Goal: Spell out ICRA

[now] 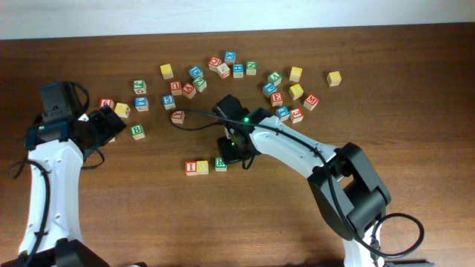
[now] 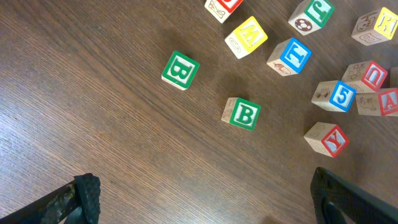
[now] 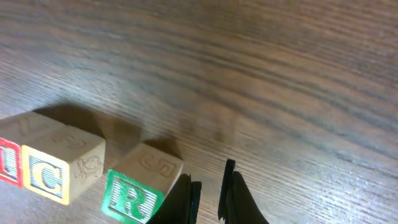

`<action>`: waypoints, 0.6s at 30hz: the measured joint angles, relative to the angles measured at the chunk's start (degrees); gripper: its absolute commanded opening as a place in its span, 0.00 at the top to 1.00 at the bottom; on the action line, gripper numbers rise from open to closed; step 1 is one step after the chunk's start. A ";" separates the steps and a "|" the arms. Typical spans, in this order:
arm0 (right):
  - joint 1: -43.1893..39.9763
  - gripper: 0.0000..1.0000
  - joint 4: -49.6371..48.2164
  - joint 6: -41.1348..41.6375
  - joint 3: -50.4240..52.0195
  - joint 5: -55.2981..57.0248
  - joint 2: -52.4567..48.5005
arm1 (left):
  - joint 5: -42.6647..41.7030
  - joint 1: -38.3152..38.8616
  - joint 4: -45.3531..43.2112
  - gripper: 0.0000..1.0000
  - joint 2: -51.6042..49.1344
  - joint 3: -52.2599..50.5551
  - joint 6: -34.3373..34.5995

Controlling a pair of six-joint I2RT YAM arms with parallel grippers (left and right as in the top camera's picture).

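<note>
Three in line: I (image 1: 191, 167), C (image 1: 202, 167), R (image 1: 220, 164) ran 9 to 3 o'clock.
A (image 2: 387, 102): lay loose, 2 o'clock from the wide-spread, empty left gripper (image 2: 205, 200).
Right gripper (image 3: 210, 190): pinched together, empty, just beside R.

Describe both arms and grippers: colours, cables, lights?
The left arm and right arm have white shells, black joints and loose black cables. A green light glows on the right wrist. The left gripper and right gripper have black fingers; the left's pads look textured.
</note>
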State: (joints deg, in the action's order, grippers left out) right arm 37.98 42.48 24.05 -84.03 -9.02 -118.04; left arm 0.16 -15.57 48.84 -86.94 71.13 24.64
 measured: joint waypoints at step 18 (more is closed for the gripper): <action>0.48 0.93 0.74 0.04 0.00 -6.43 0.00 | -0.02 0.00 0.00 0.01 0.00 0.00 0.00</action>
State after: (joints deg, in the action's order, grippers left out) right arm 38.46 43.22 24.10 -84.03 -15.44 -118.04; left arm 0.14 -15.57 48.84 -86.94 71.13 24.64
